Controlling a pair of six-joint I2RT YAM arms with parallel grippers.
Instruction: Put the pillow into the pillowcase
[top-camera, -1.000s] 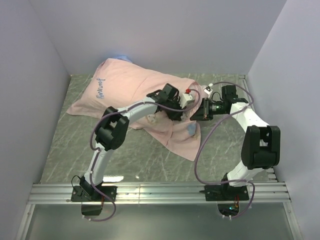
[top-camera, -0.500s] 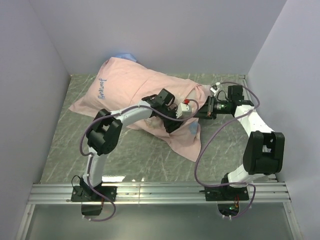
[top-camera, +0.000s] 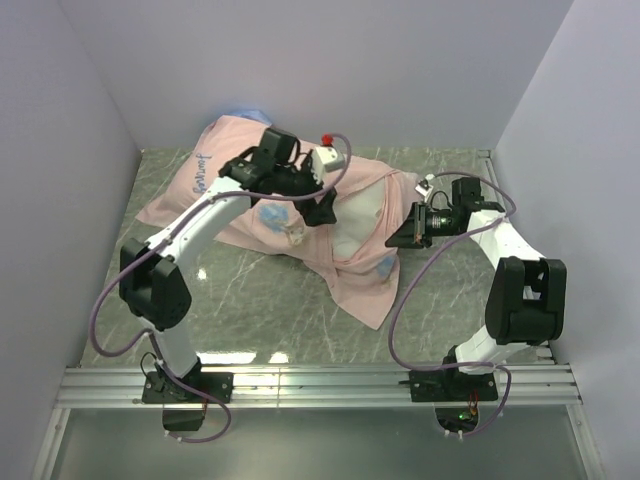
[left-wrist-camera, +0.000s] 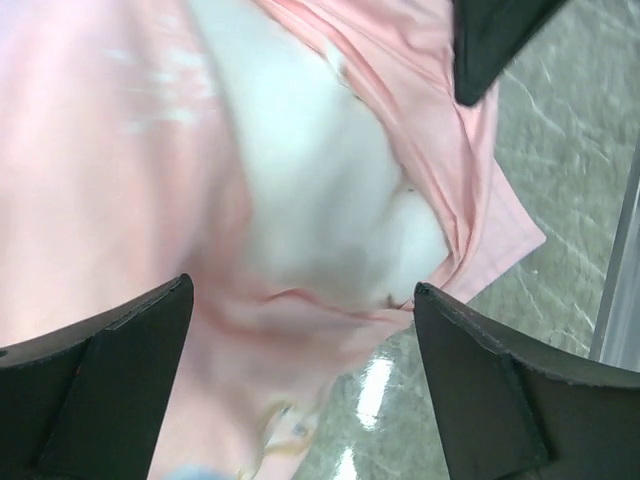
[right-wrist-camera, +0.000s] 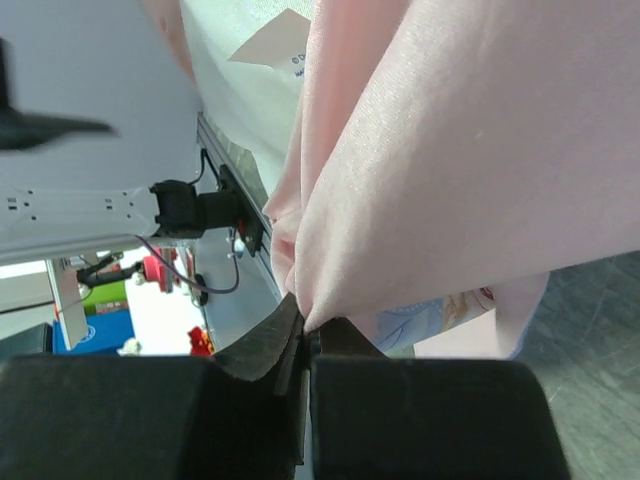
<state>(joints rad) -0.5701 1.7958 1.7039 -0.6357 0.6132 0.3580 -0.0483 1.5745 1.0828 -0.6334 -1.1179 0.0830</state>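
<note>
Moved farther back over the pillowcase (top-camera: 240, 170), left claw (left-wrist-camera: 302, 290) now released (jaws wide), right claw (right-wrist-camera: 305, 330) clenched on pillowcase hem, pillow (top-camera: 355, 215) showing white inside.

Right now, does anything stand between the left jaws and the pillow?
Nothing visible does. The left gripper hangs with jaws open over the pillow, whose white cloth lies bare in the mouth of the pillowcase. The right gripper pinches that mouth's edge off to one side, not in the path.
</note>
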